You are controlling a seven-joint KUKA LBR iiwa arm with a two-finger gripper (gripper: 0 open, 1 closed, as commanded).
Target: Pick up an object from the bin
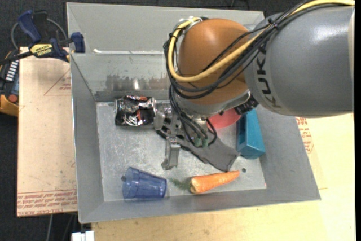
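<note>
While the gripper [171, 160] hangs between far-left crushed can [134, 111] and near carrot [214, 180], its opening cannot be determined.

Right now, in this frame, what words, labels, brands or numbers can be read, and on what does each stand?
"KUK": dark letters running sideways on the grey arm, the word's end hidden.
Crushed can, back left of the bin: black, white and red print, too crumpled to read.
Blue cup, carrot, blue block: no text seen.
</note>
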